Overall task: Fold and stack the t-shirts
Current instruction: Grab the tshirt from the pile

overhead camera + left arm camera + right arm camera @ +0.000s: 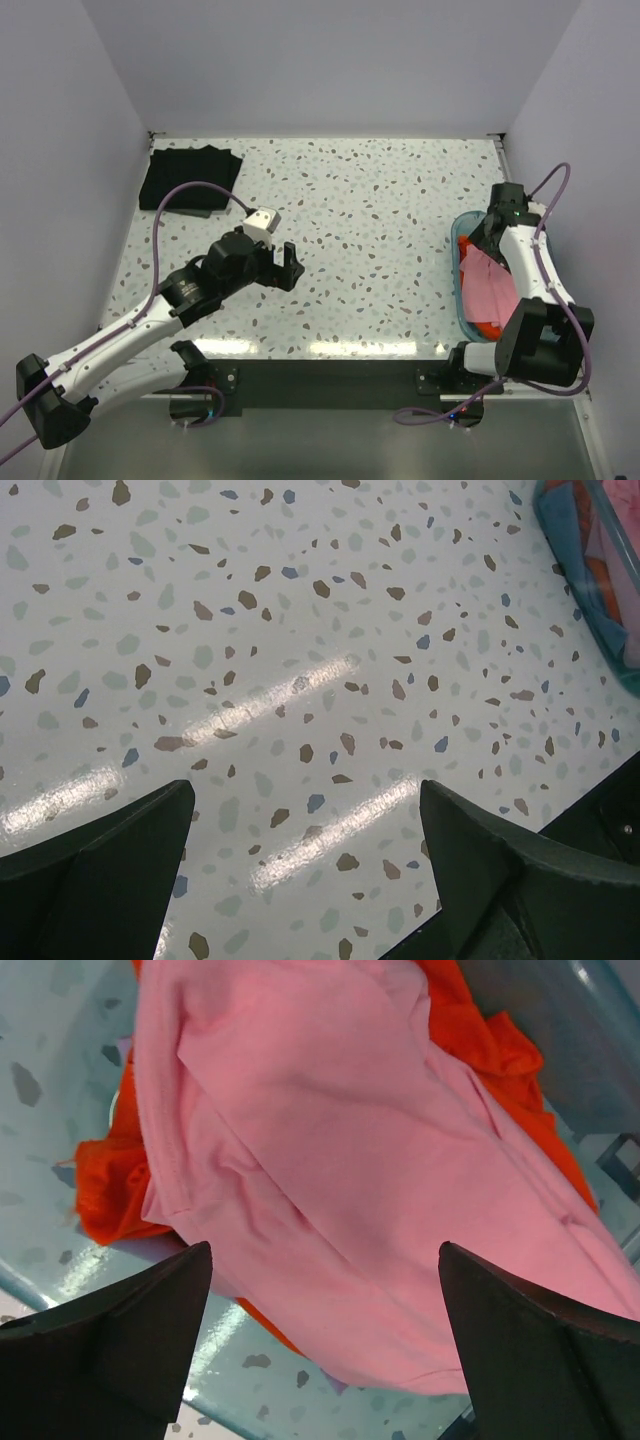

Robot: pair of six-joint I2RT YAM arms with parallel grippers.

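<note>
Released, the right claw (325,1252) hovers over the limp, light pink t-shirt (340,1170) at the bench's (380,200) three o'clock; its hem (160,1150) likely suits pinching. The left claw (305,788) gapes too.

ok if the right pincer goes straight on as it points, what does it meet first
Most likely the pink t-shirt, heaped on orange-red shirts in the teal tub; the right pincer faces it, open.

Teal tub (461,300) on speckled table (380,220)
</note>
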